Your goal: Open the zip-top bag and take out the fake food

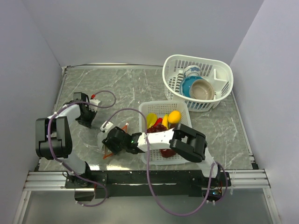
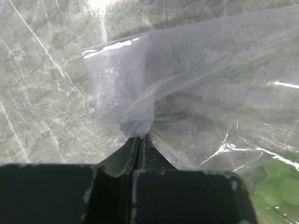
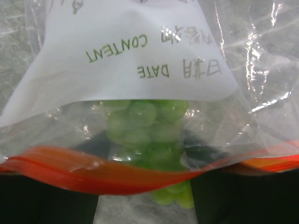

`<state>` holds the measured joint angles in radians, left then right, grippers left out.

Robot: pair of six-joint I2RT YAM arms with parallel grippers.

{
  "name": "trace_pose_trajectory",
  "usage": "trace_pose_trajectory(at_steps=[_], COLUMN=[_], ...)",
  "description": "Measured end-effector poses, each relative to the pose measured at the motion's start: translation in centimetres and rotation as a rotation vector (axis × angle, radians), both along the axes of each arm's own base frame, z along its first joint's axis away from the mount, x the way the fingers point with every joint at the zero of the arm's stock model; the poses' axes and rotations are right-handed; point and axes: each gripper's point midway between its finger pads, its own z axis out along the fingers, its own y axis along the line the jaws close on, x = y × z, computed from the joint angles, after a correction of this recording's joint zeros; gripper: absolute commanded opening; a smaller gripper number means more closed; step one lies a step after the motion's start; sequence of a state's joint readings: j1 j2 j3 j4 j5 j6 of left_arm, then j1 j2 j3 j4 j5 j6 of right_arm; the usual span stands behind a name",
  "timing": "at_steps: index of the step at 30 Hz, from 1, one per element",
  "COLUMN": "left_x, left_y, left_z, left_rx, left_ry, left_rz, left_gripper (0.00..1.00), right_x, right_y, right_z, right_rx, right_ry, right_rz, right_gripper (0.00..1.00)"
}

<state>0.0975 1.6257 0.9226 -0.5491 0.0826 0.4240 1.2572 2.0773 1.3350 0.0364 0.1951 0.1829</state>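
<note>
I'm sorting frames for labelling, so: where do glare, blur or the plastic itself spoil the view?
Left wrist: white glare streaks across the clear crinkly plastic bag, green plastic grapes blurred at lower right, black jaws out of focus. Right wrist: grapes hazy behind the film, orange-red zipper strip slightly soft. Top external: evenly lit, bag barely visible against the grey marble table.

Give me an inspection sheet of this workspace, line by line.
Surface: marbled grey table.
Job's things: zip-top bag between the two tools, green grapes inside; banana, round yellow fruit and red apple in the middle basket.
Clutter: far basket holding blue bowl and tan bowl.
Grippers: left tool shut on the bag's plastic; right tool at the orange zipper, jaws either side of the grapes, grip unclear.
Cables: purple cable loops off the left arm.
Surroundings: plain walls on three sides.
</note>
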Motion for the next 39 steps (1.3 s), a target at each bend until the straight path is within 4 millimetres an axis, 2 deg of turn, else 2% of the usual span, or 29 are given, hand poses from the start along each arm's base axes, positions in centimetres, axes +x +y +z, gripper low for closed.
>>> trace_pose_trajectory(at_steps=[1,2,6,9,13,19,22,27,32,34,35,36,37,38,39], left_x=[0.0,0.0,-0.1,-0.2,-0.6,-0.8,-0.8,-0.7,-1.0,-1.0,-0.7,-0.3,0.4,0.9,1.5], left_y=[0.0,0.0,0.0,0.1,0.5,1.4,1.6,2.2,1.3,0.2,-0.2,-0.6,-1.2,-1.5,-1.8], left_z=[0.0,0.0,0.1,0.1,0.0,0.0,0.0,0.0,0.4,1.3,1.9,2.7,3.9,4.8,6.1], left_rx=[0.0,0.0,0.003,0.01,0.019,0.018,0.018,0.007,-0.073,-0.138,-0.163,-0.191,-0.228,-0.247,-0.272], left_ry=[-0.001,-0.001,-0.003,-0.007,-0.007,-0.004,-0.004,0.003,0.048,0.069,0.067,0.059,0.043,0.024,-0.002], left_rz=[0.0,-0.001,-0.005,-0.011,-0.013,0.016,0.023,0.049,0.072,0.083,0.085,0.086,0.092,0.089,0.091], left_gripper=[0.01,0.01,0.01,0.01,0.01,0.01,0.01,0.01,0.02,0.16,0.3,0.79,0.91,0.99,0.97], right_x=[0.0,0.0,0.1,0.1,0.0,-0.3,-0.5,-0.4,2.1,3.4,3.8,4.2,4.6,4.7,4.9], right_y=[0.0,0.0,-0.4,-1.1,-2.6,-5.3,-7.4,-12.0,-17.1,-19.2,-20.1,-20.8,-21.6,-21.9,-22.3], right_z=[0.0,0.0,0.2,1.1,4.2,11.5,14.2,16.2,17.3,17.2,16.9,16.6,16.3,16.1,15.9], right_rx=[0.0,-0.001,-0.011,-0.015,0.004,0.098,0.131,0.129,0.113,0.102,0.09,0.078,0.061,0.056,0.048], right_ry=[0.0,0.001,-0.003,-0.013,-0.035,-0.092,-0.117,-0.16,-0.209,-0.226,-0.232,-0.236,-0.24,-0.238,-0.239], right_rz=[-0.002,-0.003,-0.014,-0.026,-0.047,-0.089,-0.126,-0.216,-0.411,-0.495,-0.527,-0.552,-0.579,-0.598,-0.617], right_gripper=[0.46,0.43,0.4,0.38,0.37,0.36,0.36,0.38,0.42,0.46,0.61,0.71,0.81,1.0,1.0])
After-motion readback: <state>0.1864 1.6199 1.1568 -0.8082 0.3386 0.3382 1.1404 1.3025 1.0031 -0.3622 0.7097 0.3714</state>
